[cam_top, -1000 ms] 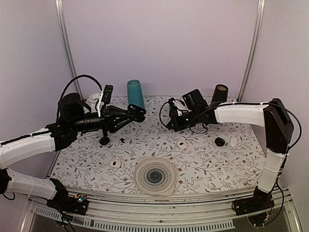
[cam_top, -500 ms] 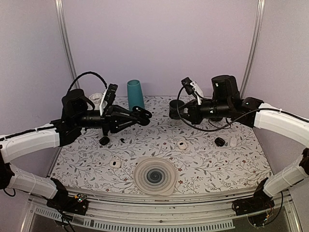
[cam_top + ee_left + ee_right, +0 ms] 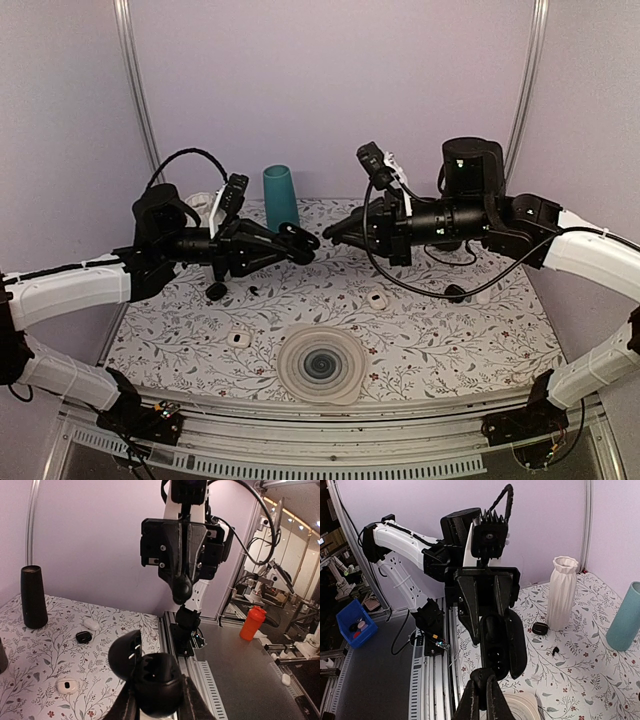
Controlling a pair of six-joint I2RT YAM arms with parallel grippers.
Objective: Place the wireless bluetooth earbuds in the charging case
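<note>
The held earbud is a small glossy black bud pinched at the tip of the right gripper, whose fingers are drawn almost together on it. It hangs in the air facing the charging case, near it but not touching. The charging case is black, with its lid swung open to the left in the left wrist view. It is clamped by its lower half between the narrowly set fingers of the left gripper, well above the table.

The loose earbud, a tiny black bud, lies on the flower-patterned table near a closed black case below the left arm. A second black case lies beneath the right arm, just beside a white case. A central white case and a front-left white case lie nearer the arms. A ridged round disc sits at the near edge. A teal cylinder, a white vase and a dark cylinder stand upright toward the back.
</note>
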